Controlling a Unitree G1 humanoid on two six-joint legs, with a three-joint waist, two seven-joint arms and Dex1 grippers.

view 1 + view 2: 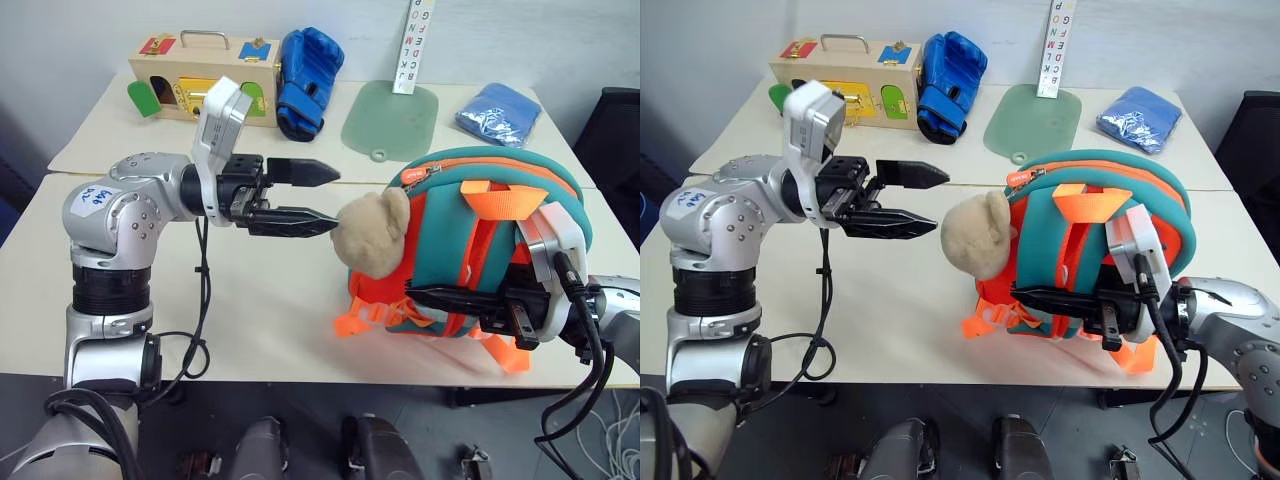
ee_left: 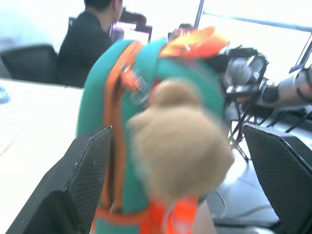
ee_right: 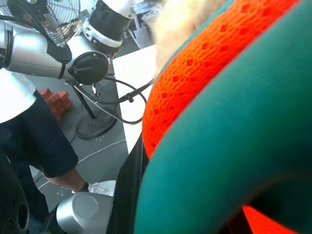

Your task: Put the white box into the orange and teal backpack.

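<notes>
Left gripper spread wide, empty, just beside the plush toy. Right gripper apparently clamped on orange and teal backpack, contact partly hidden.

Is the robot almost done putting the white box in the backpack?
Maybe. No white box lies on the table, so it may already be inside the backpack, but that can't be seen. The right gripper is shut on the backpack, and the left gripper is open beside the plush toy. Possibly only letting go is left.

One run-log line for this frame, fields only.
left claw: open, empty, beside plush toy | right claw: shut on orange and teal backpack strap | white box: unseen
</notes>
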